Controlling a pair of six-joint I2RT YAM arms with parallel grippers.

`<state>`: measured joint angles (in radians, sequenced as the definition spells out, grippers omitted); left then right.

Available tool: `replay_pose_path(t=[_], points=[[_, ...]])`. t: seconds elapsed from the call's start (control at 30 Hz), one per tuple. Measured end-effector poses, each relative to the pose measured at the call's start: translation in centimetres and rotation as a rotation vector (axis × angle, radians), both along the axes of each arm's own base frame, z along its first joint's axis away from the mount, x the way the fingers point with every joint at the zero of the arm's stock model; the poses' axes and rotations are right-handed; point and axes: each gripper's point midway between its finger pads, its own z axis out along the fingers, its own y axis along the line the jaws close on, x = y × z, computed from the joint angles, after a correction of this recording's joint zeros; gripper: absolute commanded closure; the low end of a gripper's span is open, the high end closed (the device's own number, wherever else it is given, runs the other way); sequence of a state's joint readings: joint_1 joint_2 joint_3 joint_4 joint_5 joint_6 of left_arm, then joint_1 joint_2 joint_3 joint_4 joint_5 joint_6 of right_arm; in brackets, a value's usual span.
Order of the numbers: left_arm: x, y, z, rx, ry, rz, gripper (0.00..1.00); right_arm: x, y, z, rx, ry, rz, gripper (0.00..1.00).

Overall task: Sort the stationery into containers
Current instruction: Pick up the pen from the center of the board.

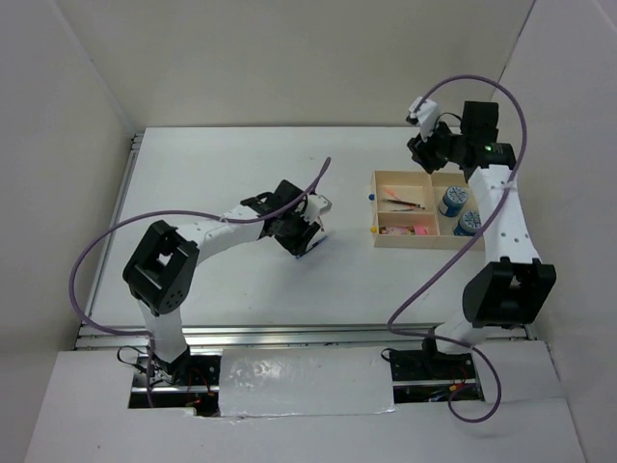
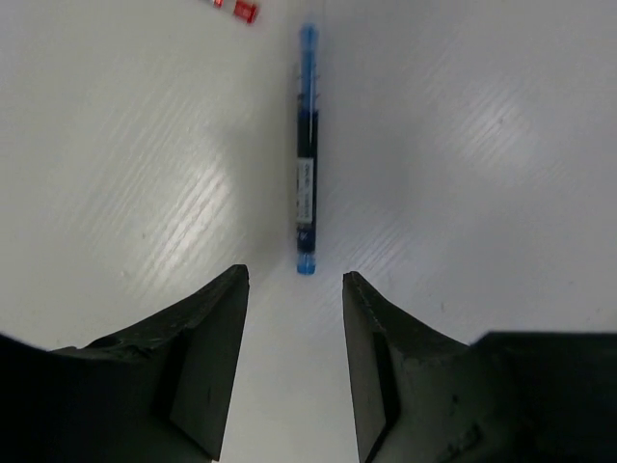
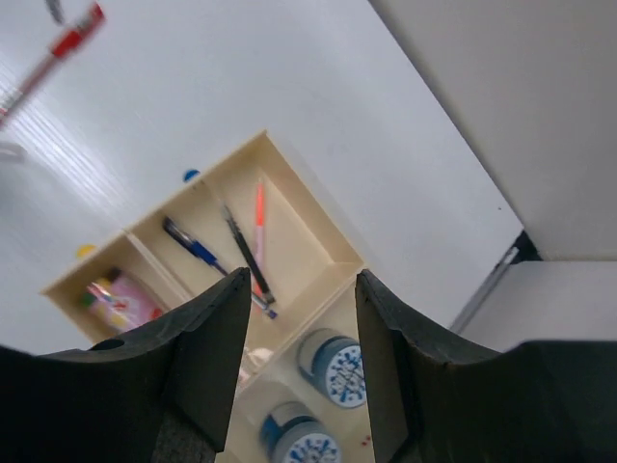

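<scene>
My left fingers [image 2: 207,357] stand partly open, holding nothing. The blue pen [image 2: 306,164] lies on the tabletop [image 2: 482,145] just beyond their tips, its long axis in line with the gap and pointing straight away. My right fingers [image 3: 207,357] are likewise apart and empty, above the tray [image 3: 310,207].

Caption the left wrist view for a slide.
Left tool, jaws apart, near a blue pen on the white table.
</scene>
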<state>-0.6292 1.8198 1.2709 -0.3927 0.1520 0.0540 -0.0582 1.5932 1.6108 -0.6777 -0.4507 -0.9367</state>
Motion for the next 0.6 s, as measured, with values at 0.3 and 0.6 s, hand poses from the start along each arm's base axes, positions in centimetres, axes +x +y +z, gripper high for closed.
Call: replay_pose_path(t=[0.3,0.6], points=[[1.6,-2.8,-2.2,0.046,-0.046,-0.021,0.56,-5.9,0.6,3.9,0.495,0.119,-0.145,0.46],[2.7,-3.0,-3.7,0.108,-0.057,-0.019,0.73,-9.6,1.7,3.8,0.834,0.308,-0.224,0.47]])
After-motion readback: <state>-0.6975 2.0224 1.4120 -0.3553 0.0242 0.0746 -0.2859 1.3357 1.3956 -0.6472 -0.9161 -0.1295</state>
